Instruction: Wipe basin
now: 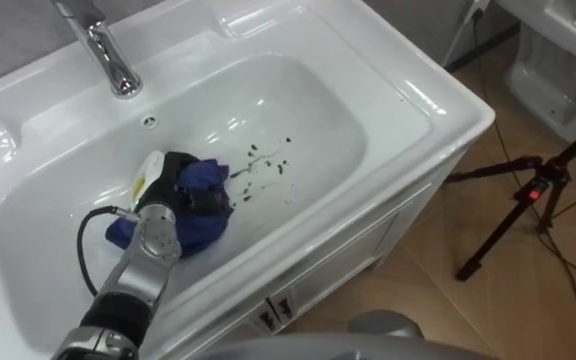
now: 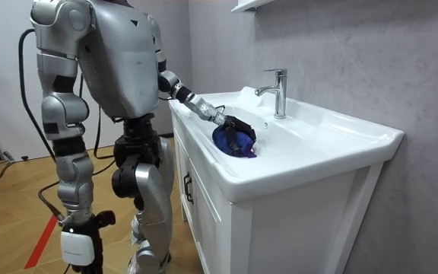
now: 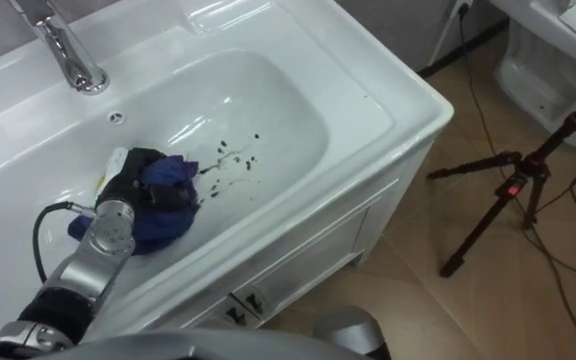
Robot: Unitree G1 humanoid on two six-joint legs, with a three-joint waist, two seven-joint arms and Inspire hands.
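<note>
While the robot is stood at the basin, a blue cloth is clamped in the left hand down in the bowl, just beside some dark specks. The right hand is hung by the leg; its grip can't be told, tbh.

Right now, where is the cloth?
In the left eye view the cloth is bunched in the left hand, in the basin, just left of the dark specks.
</note>
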